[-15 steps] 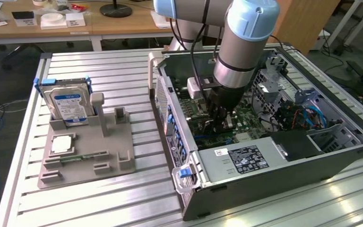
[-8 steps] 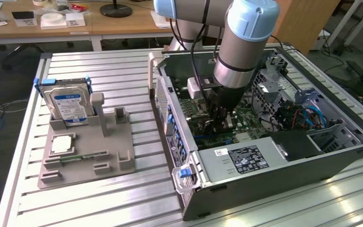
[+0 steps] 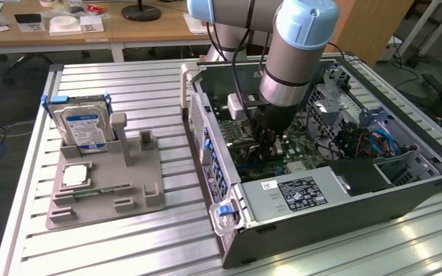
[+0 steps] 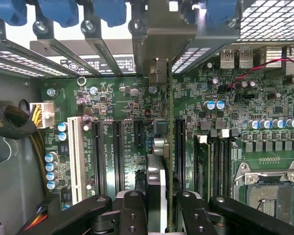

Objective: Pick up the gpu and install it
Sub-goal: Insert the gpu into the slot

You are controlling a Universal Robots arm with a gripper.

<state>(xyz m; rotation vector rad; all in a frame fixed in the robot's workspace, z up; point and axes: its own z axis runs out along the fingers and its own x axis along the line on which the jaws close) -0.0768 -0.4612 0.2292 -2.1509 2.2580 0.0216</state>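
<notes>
My gripper [image 3: 270,148] is down inside the open computer case [image 3: 405,195], over the green motherboard [image 3: 301,150]. In the wrist view the gripper [image 4: 161,198] is shut on the gpu [image 4: 159,161], a thin card seen edge-on between the two black fingers [image 4: 132,210]. Its grey metal bracket [image 4: 159,34] points toward the case's rear slot openings. The card's edge runs along the motherboard beside a long black expansion slot [image 4: 179,147]. Whether the card touches the slot I cannot tell.
A grey fixture [image 3: 106,190] on the exterior view's left holds a silver hard drive [image 3: 83,129] and a small green memory stick [image 3: 90,191]. The power supply [image 3: 298,192] fills the case's near side. Cables [image 4: 14,122] and blue bracket clips [image 4: 59,10] surround the slots.
</notes>
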